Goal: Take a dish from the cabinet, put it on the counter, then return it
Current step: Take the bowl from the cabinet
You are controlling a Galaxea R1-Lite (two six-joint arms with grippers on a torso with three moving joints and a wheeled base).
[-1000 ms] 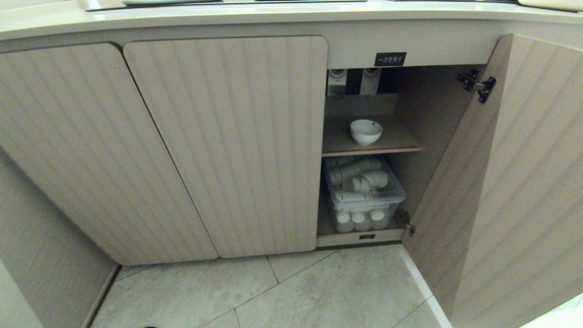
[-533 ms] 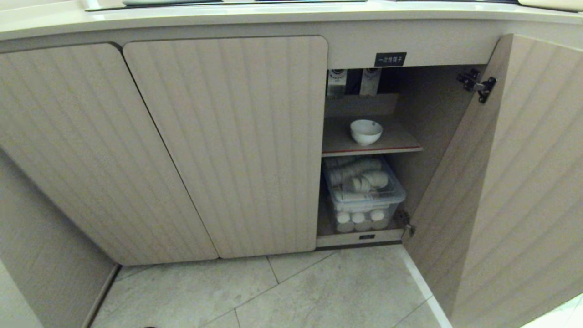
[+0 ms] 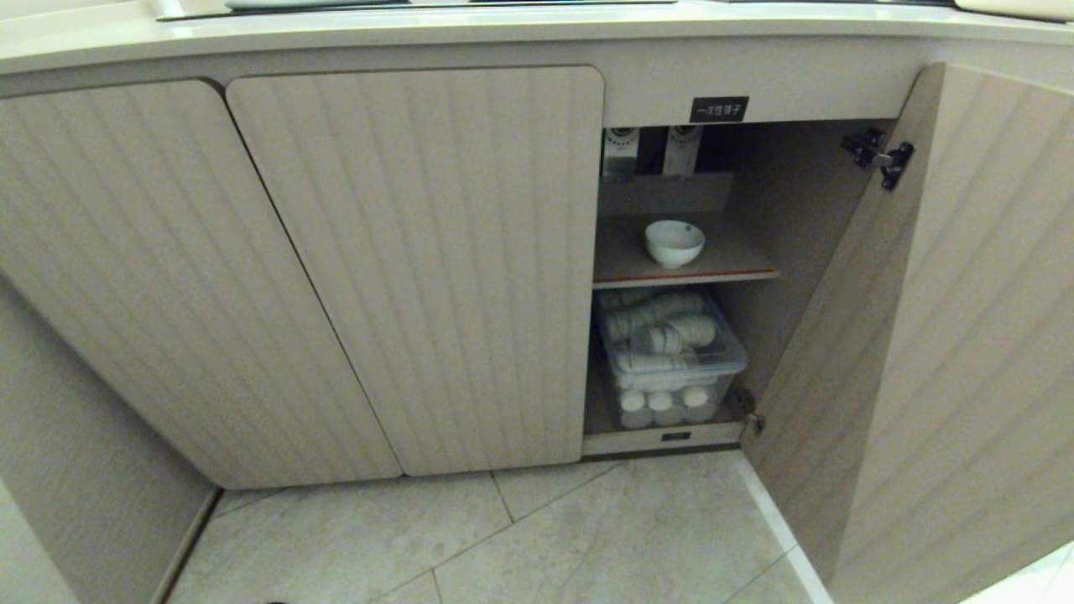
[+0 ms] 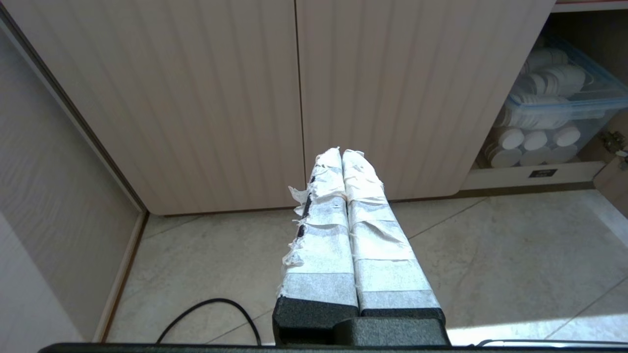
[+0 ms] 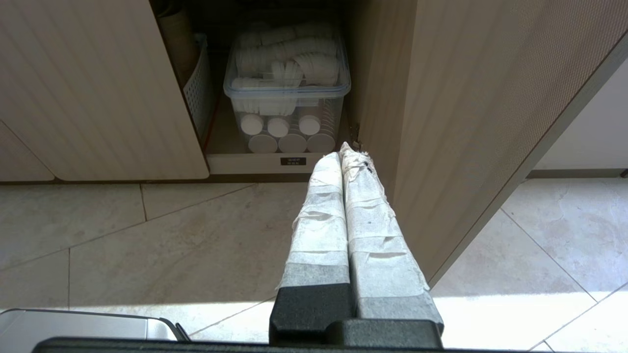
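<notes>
Pale tiled floor [image 3: 587, 537] below cabinet [image 3: 419, 268]

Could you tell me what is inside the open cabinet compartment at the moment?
In the cabinet, the dish sits alone on the red-edged shelf. Below it stands a clear bin of paper cups. The closed doors hide everything to the left.

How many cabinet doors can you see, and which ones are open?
3 in the head view: two shut doors, one at far left and one in the middle, and one open door swung out on the right. More may lie outside the view.
</notes>
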